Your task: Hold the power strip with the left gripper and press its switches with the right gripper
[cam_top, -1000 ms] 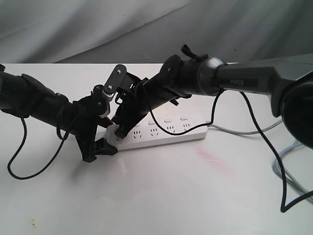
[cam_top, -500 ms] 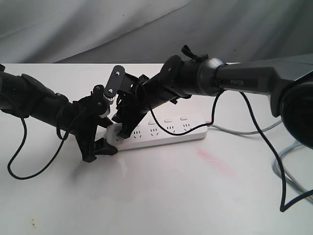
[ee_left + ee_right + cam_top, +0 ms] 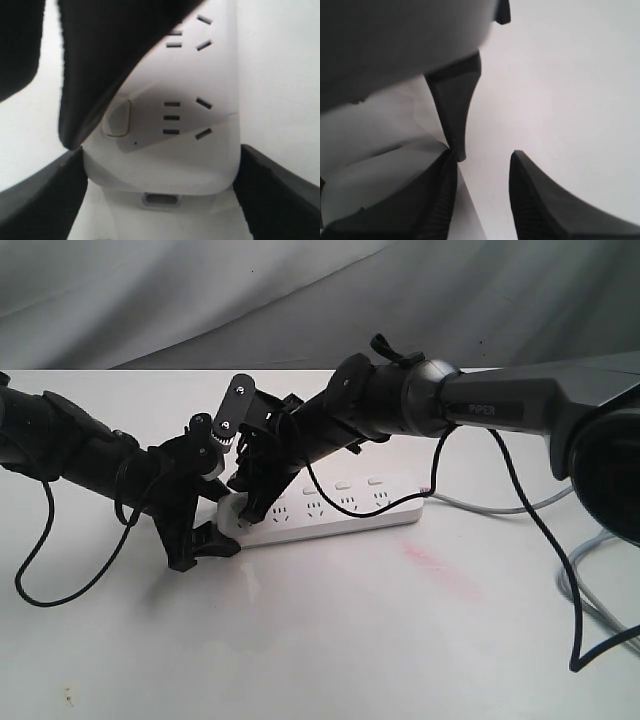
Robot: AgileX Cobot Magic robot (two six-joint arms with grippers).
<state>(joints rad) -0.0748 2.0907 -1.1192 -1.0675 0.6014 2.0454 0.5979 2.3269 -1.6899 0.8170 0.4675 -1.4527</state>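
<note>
long flat white plastic power strip (image 3: 350,510) lies flat on the white tabletop (image 3: 330,640), approx mid-scene in the ext view, running left to right. a row of small white rounded rocker switches (image 3: 376,481) sits along its rear edge, w/ the sockets in front of them. a thin grey cord (image 3: 490,508) leaves the strip's right end & trails off to the right across the table

left gripper (image 3: 222,523), a black two-finger claw on a plain matte black arm, is at the strip's left end. in the left wrist view its jaws pinch the rounded end from both long sides, w/ black fingers (image 3: 45,200) touching the plastic

right gripper (image 3: 252,508), a black claw on a black arm w/ white piper lettering, reaches across from the right & points down at the strip's left part, just beside the left claw. right wrist view shows its jaws a little apart, holding nothing. in the left wrist view one of its dark fingers lies over the strip, tip just beside the endmost switch (image 3: 118,118); can't tell if it touches

loose black cable loop (image 3: 40,580) hangs from the left arm to the table. another black cable (image 3: 548,545) droops from the right arm. faint pink smear (image 3: 435,568) on the table near the strip's right end. creased grey cloth backdrop (image 3: 300,300) behind
</note>
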